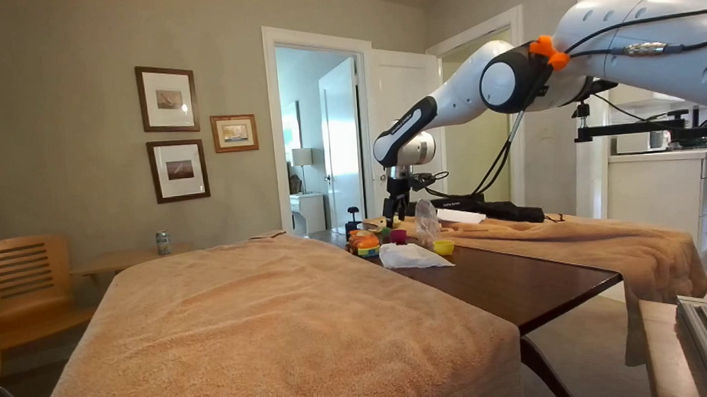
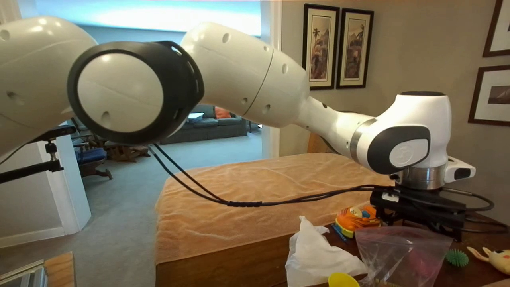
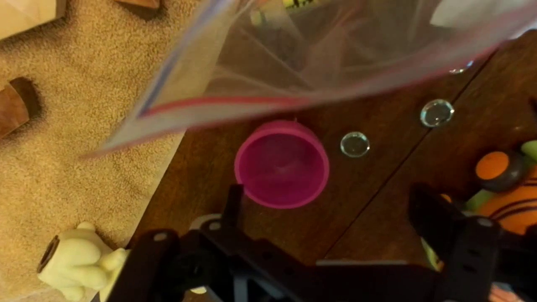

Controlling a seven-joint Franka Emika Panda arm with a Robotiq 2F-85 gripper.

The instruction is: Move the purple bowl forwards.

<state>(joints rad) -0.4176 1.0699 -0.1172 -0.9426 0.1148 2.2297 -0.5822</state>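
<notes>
The purple bowl [image 3: 282, 165] stands upright on the dark table in the wrist view, its inside plain and bare. It also shows in an exterior view [image 1: 398, 237], and faintly through a clear bag in an exterior view. My gripper [image 3: 329, 195] is open, with nothing between its fingers. One fingertip overlaps the bowl's lower left rim in the picture; I cannot tell whether it touches. The other finger is well to the right of the bowl, near an orange toy. In an exterior view the gripper [image 1: 395, 217] points down, its tips a little above the bowl's height.
A clear zip bag [image 2: 398, 247] stands close beside the bowl. A white cloth [image 1: 412, 256], yellow cup [image 1: 444, 248] and orange toy [image 1: 364, 244] are nearby. A green spiky ball [image 2: 457, 258], pale animal toy [image 3: 79, 264] and glass discs [image 3: 355, 144] lie around.
</notes>
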